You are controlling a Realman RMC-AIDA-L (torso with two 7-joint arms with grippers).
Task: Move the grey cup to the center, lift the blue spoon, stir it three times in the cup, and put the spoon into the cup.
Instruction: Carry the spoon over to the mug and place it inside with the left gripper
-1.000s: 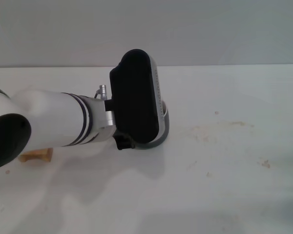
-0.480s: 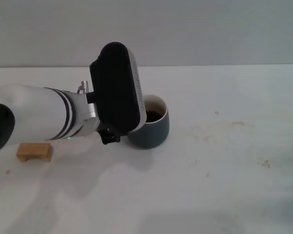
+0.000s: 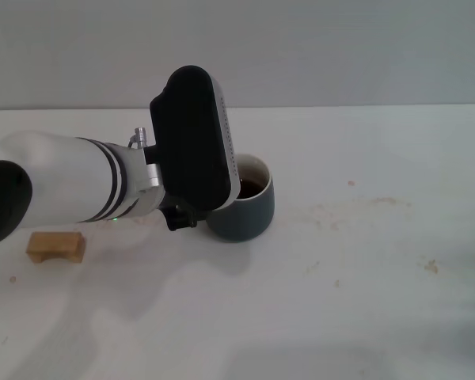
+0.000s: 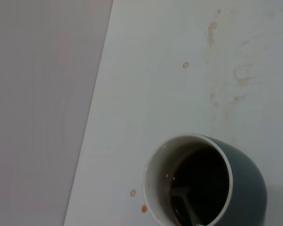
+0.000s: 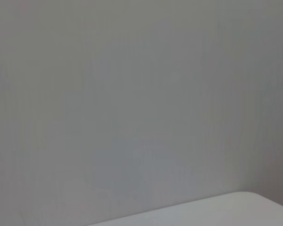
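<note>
The grey cup (image 3: pixel 249 212) stands on the white table near the middle, with dark liquid inside. My left arm reaches in from the left, and its black wrist housing (image 3: pixel 190 150) hangs over the cup's left rim and hides the gripper. In the left wrist view the cup (image 4: pixel 243 179) shows from above, and the grey metal neck and bowl of the blue spoon (image 4: pixel 185 206) lie in the liquid. The spoon's blue handle is out of view. The right gripper is out of view.
A tan wooden block (image 3: pixel 55 245) lies on the table (image 3: pixel 364 301) at the left, below my left arm. Faint brown stains (image 3: pixel 356 207) mark the table to the right of the cup. A grey wall runs along the table's far edge.
My left arm has drawn back to the left and uncovered the cup's opening. The cup has stayed in place. In the last half second the arm barely moved.
</note>
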